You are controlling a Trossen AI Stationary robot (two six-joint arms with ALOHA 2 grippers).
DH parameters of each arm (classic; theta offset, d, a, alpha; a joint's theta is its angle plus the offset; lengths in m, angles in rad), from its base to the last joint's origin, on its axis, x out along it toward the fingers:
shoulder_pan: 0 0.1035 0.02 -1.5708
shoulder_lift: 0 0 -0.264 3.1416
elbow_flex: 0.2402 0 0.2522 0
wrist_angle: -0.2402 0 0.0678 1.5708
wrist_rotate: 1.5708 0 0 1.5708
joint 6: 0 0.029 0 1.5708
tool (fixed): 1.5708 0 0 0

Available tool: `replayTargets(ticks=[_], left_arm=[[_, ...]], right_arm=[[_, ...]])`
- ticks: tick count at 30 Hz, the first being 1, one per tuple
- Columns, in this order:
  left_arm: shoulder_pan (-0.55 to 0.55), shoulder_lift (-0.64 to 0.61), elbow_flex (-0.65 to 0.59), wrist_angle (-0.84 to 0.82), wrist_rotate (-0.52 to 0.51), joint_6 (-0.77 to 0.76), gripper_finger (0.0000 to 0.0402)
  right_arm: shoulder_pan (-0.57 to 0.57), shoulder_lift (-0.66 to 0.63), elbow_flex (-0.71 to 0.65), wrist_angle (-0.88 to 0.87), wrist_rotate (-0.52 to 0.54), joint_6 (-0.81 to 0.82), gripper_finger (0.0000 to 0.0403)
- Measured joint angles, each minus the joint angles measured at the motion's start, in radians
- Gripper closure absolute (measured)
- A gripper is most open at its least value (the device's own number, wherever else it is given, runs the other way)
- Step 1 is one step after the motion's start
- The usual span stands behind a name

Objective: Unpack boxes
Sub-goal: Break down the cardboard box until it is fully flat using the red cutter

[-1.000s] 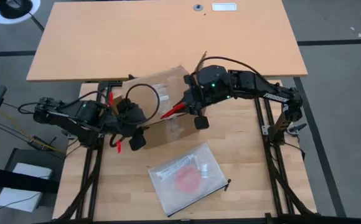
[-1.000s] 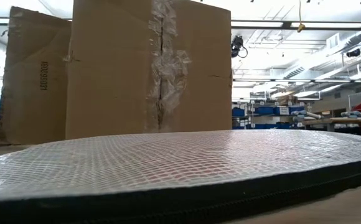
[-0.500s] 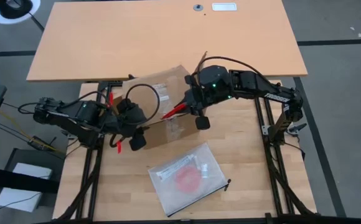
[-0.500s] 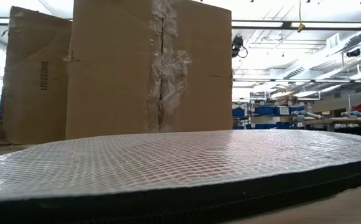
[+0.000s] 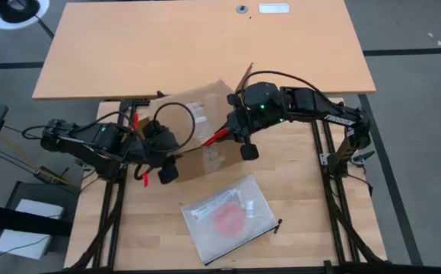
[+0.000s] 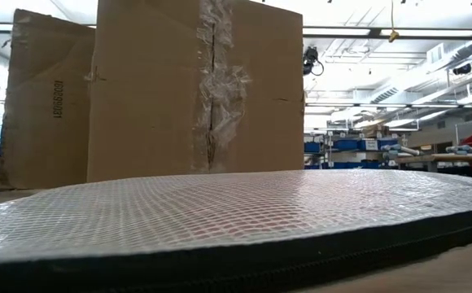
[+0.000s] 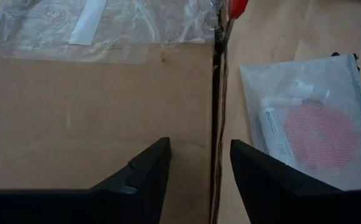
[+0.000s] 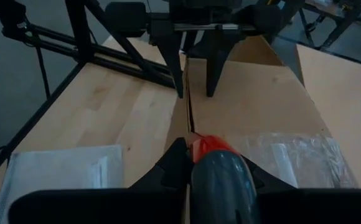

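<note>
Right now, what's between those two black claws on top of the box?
The carton's taped centre seam, with the red-handled cutter held by the right gripper facing the open left gripper; wrist views show it.

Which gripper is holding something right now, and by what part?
The right gripper is shut on the red-handled box cutter, gripping its handle, blade at the brown cardboard carton's seam. The left gripper is open over the carton, holding nothing.

A clear mesh zip bag (image 5: 230,218) lies flat on the light wooden table (image 5: 312,221), a round red item (image 5: 228,219) and a white strip inside it — near the table's front edge. Beyond the table's far edge stands a second, larger tabletop (image 5: 205,46) — bare wood.
</note>
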Motion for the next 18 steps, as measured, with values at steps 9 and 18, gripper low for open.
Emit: replayTargets(ticks=[9,18], left_arm=[[0.000,0.000,0.000,0.003,-0.001,0.000,0.0219],[0.000,0.000,-0.001,0.004,0.000,0.000,0.0219]], right_arm=[[-0.001,0.000,0.000,-0.056,0.020,-0.004,0.0348],[-0.001,0.000,0.000,-0.061,0.023,-0.003,0.0348]])
